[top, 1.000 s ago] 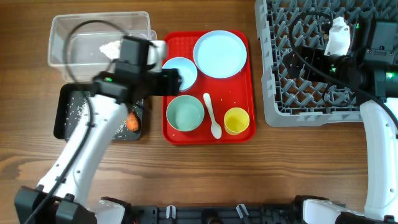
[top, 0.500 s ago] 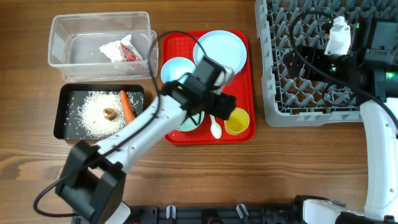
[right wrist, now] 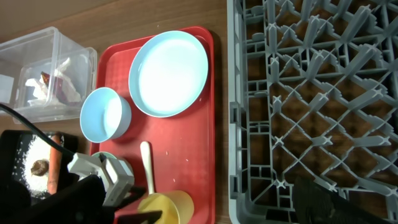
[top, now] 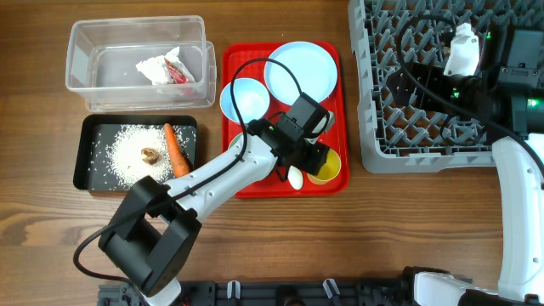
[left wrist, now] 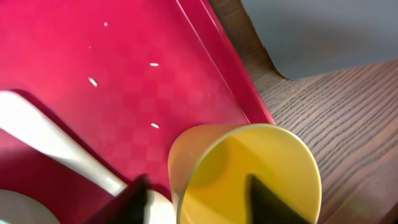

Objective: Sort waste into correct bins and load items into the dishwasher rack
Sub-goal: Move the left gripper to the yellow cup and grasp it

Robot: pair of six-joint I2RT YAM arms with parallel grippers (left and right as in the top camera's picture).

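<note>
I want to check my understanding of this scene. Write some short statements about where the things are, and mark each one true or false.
1. The carrot piece lies in the black tray. True.
2. The crumpled paper lies in the clear tub. True.
3. The yellow cup stands in the clear tub. False: it stands on the red tray.
4. The pale-blue plate lies in the black tray. False: it lies on the red tray.
5. The left gripper has one of its jaws inside the yellow cup and one outside. True.
</note>
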